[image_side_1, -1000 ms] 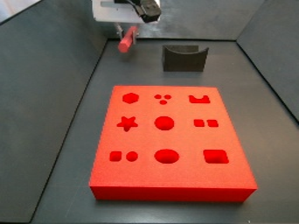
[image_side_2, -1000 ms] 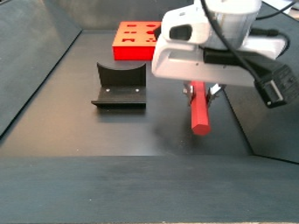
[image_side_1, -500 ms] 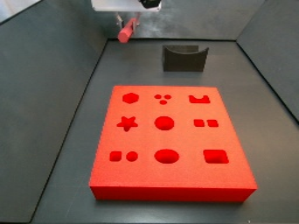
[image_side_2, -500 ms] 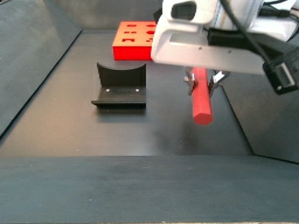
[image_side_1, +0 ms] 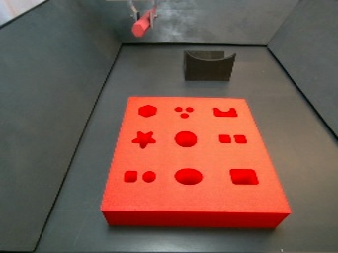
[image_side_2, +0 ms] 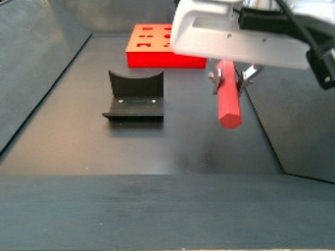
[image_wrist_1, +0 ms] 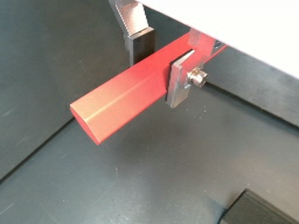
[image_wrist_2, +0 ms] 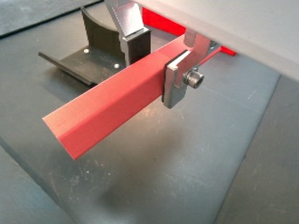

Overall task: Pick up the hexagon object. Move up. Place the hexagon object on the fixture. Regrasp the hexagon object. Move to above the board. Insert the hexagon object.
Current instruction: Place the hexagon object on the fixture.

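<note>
The hand (image_wrist_2: 158, 63) was closed on the hexagon object (image_wrist_2: 111, 109), its 2 flat silver fingers (image_wrist_2: 177, 77) clamping the red bar near its middle so that it jutted out on both sides of them. In a side view the hexagon object (image_side_2: 228, 96) hung clear of the desk (image_side_2: 157, 147), its long axis lying about level across the fingers. The relation that mattered was bar to fixture (image_side_2: 133, 96): the fixture stood on the desk below the raised bar and off to one side of it, well apart, with the board (image_side_2: 157, 44) farther back behind it. In a wrist view the fixture (image_wrist_2: 93, 48) lay beyond the fingers. Judging from this, the coming placement called for carrying the bar sideways over the notch.
</note>
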